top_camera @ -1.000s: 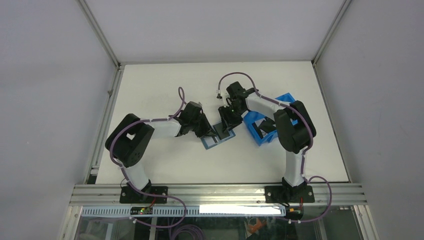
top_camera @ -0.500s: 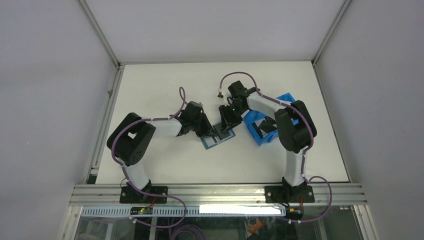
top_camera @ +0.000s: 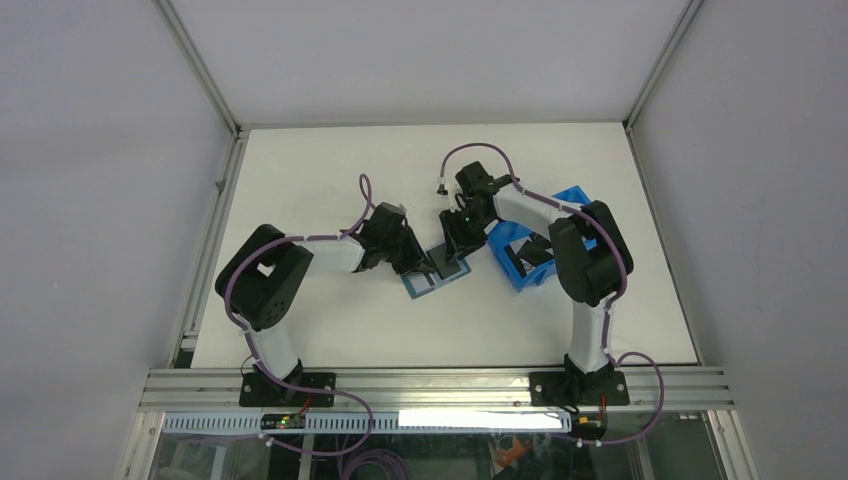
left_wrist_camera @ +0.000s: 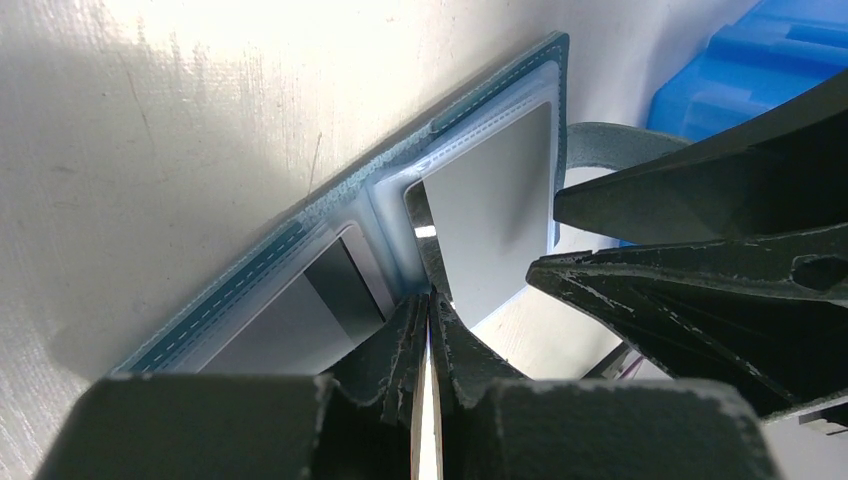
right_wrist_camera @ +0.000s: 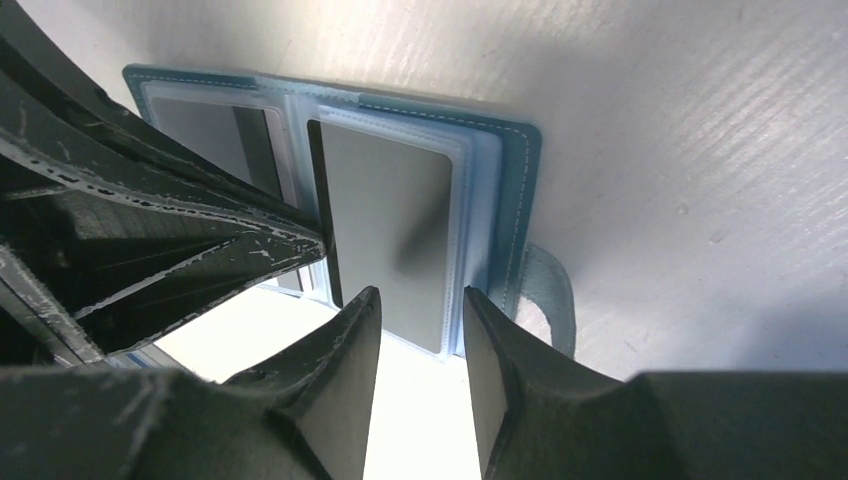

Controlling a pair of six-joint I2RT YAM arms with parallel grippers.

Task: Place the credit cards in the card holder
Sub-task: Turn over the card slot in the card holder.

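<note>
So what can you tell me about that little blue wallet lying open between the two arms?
The card holder is a small teal wallet with pale stitching, lying open and flat on the white table. Inside are clear sleeves showing grey and dark panels, probably cards. A rounded snap tab sticks out from one side. The left claw is shut at its centre fold, seemingly pinning it; the right claw hovers open over one page's edge.

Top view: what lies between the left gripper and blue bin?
The open card holder, with the right gripper over its right half; the top view shows it.
</note>
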